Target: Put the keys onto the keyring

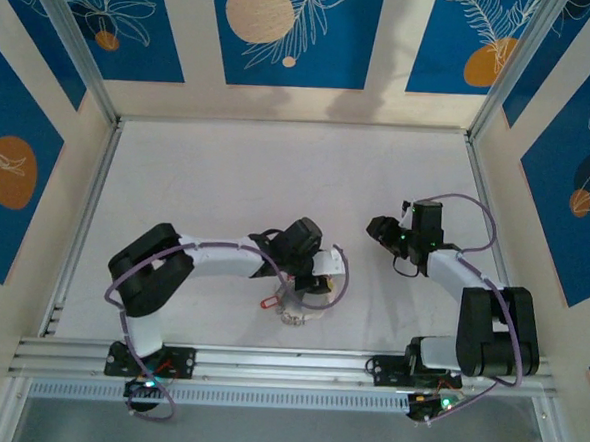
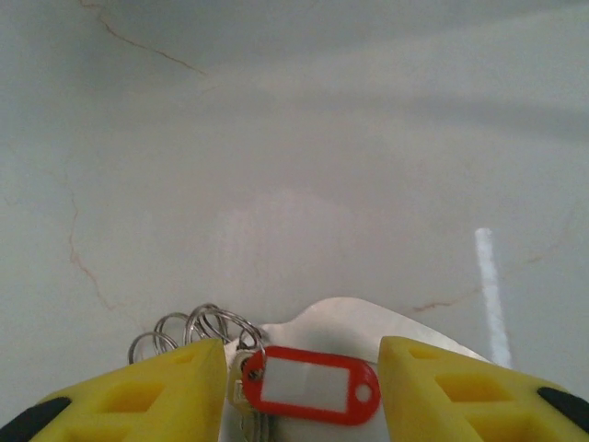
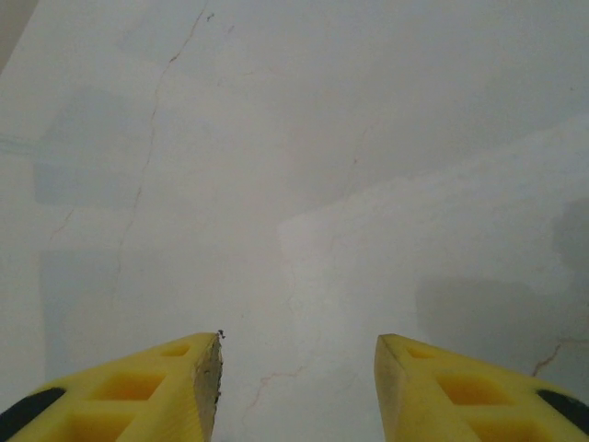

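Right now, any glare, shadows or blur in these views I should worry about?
Left wrist: red tag sharp, one bright streak, likely glare, on the table to its right. Right wrist: no glare, faint grey shadow patches. Top external: soft overall, the red tag reads as a small smudge.

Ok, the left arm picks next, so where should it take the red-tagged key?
Probably by the two ends of the red tag, from above: it lies flat, lengthwise between the open fingers of the left gripper, a bigger target than the thin key under it.
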Available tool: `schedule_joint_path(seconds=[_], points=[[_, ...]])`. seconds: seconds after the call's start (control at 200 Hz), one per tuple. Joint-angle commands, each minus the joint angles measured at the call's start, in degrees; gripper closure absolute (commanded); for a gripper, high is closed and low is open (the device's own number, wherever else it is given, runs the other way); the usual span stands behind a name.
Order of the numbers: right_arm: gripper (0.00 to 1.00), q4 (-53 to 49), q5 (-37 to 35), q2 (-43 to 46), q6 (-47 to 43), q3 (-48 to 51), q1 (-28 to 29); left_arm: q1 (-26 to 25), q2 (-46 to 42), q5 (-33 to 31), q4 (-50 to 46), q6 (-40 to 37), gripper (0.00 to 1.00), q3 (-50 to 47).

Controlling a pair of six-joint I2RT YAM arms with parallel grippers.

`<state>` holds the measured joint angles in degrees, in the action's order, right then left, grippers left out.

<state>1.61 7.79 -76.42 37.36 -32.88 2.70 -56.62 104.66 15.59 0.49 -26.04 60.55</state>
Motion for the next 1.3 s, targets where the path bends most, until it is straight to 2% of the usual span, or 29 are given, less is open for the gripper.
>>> schedule_joint_path(seconds=[0.0, 0.07, 0.185, 0.415, 0.515, 0.625, 0.735, 0.835, 1.105, 1.23, 1.295], points=[[0.52, -0.83, 1.97, -0.36, 2.62, -0.83, -0.26, -1.45, 2.21, -5.09, -0.32, -1.63, 0.55, 1.76], [0.52, -0.77, 1.83, -0.45, 2.26, -1.03, -0.32, -1.62, 2.73, -7.19, 0.21, -1.80, 0.59, 1.53], [0.54, -0.73, 1.39, -0.47, 1.92, -0.99, -0.33, -2.00, 3.35, -9.08, -0.65, -3.16, 0.71, 1.77], [0.54, 0.23, 1.17, -0.47, 2.36, -0.73, -0.33, -2.18, 3.82, -12.50, -1.46, -4.96, 0.73, 1.73], [0.55, 0.52, 1.22, -0.57, 2.72, -0.54, -0.33, -2.18, 4.26, -12.38, -1.71, -5.24, 0.82, 2.07], [0.55, 0.79, 1.18, -0.46, 3.06, -0.55, -0.32, -2.19, 4.58, -11.43, -1.38, -5.62, 0.86, 2.02], [0.55, 1.01, 1.17, -0.34, 3.24, -0.66, -0.29, -2.27, 5.18, -10.65, -1.59, -6.21, 0.85, 2.04], [0.55, 1.10, 1.17, -0.34, 3.29, -0.76, -0.34, -2.35, 5.45, -10.52, -1.51, -6.29, 0.80, 2.03], [0.57, 1.67, 1.16, -0.41, 3.68, -0.77, -0.30, -2.35, 5.64, -10.34, -0.49, -6.60, 0.79, 1.96], [0.57, 1.65, 1.00, -0.36, 3.77, -0.67, -0.33, -2.36, 5.42, -9.51, -0.29, -6.63, 0.70, 1.69], [0.58, 1.78, 1.00, -0.33, 3.94, -0.55, -0.34, -2.51, 5.33, -9.74, 0.20, -6.32, 0.70, 1.34]])
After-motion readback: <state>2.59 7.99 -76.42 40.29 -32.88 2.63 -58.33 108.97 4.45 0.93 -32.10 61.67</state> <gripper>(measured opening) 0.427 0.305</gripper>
